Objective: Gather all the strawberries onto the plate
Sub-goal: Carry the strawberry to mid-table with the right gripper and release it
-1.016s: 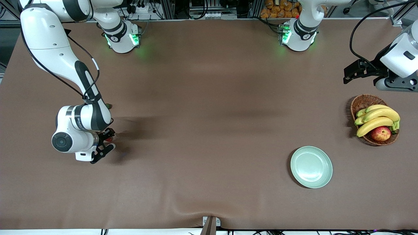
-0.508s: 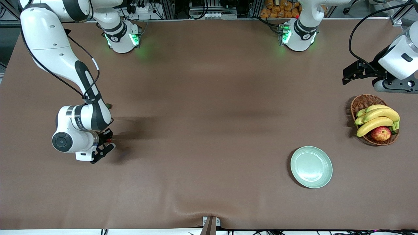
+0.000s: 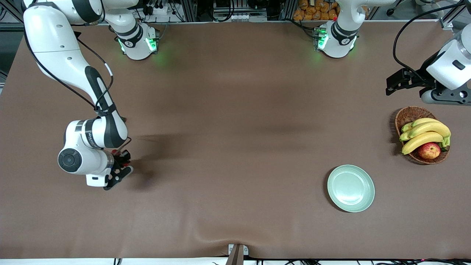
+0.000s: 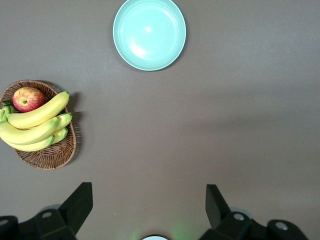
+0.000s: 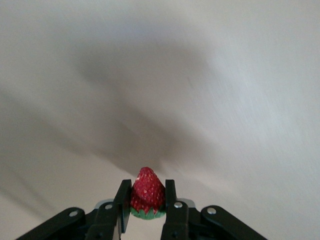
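Note:
My right gripper (image 3: 124,164) is low over the table at the right arm's end. It is shut on a red strawberry (image 5: 147,194) with a green cap, held between the fingertips (image 5: 122,200). A red speck (image 3: 117,151) shows beside that gripper in the front view; I cannot tell whether it is the held berry or another. The other strawberries are hidden. The mint-green plate (image 3: 350,188) lies empty toward the left arm's end and also shows in the left wrist view (image 4: 149,33). My left gripper (image 3: 395,82) waits open and empty (image 4: 147,210), up over the table by the basket.
A brown wicker basket (image 3: 408,115) with bananas (image 3: 423,132) and a red-yellow apple (image 3: 429,150) stands at the left arm's end, farther from the front camera than the plate. It also shows in the left wrist view (image 4: 50,157). The brown cloth has a wrinkle at its near edge.
My right gripper has closed on the strawberry and shifted a little toward the front camera with it. The left arm has barely moved.

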Robot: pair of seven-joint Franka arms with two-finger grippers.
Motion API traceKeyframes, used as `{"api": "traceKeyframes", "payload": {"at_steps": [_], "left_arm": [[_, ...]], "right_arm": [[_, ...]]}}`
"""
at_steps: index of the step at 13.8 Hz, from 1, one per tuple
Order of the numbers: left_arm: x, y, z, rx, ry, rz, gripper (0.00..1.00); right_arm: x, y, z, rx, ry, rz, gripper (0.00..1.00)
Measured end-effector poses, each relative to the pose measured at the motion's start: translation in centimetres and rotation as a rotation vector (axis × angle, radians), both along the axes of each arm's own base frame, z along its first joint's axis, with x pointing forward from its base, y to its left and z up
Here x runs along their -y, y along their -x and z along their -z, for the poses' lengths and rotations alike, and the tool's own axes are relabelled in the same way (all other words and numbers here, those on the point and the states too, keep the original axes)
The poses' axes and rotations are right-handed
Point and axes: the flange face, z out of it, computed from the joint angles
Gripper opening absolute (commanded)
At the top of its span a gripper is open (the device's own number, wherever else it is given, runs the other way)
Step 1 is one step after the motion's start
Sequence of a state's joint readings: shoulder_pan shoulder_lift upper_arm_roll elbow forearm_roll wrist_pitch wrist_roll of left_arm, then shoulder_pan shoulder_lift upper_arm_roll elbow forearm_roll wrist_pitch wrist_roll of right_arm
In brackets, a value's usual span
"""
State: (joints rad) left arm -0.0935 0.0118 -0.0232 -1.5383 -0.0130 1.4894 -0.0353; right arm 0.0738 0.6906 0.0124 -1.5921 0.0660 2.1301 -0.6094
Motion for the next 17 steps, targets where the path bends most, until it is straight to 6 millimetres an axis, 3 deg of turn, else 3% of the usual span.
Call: {"api": "traceKeyframes", "payload": {"at_steps": [2,5,12,15,17], "left_arm": [[0.0,0.0,0.0,0.0,0.0,0.0,1.0],[0.0,0.0,0.0,0.0,0.0,0.0,1.0],[0.0,0.0,0.0,0.0,0.0,-0.001,1.0],[0.1,-0.2,0.3,-0.002,0.0,0.001,1.0],[0.6,-1.2,1.7,-0.007,0.0,-0.002,1.0]], "right_arm": [[-4.3,-0.1,-0.9,-0.004,-0.121,0.091,0.0],[-11.9,1.4,-1.1,-0.056,-0.232,0.192,0.0],[-30.3,7.8,-1.8,-0.067,-0.261,0.293,0.0],[-35.1,10.7,-0.4,-0.052,-0.254,0.284,0.0],[-36.1,11.8,1.5,-0.066,-0.238,0.272,0.0]]}}
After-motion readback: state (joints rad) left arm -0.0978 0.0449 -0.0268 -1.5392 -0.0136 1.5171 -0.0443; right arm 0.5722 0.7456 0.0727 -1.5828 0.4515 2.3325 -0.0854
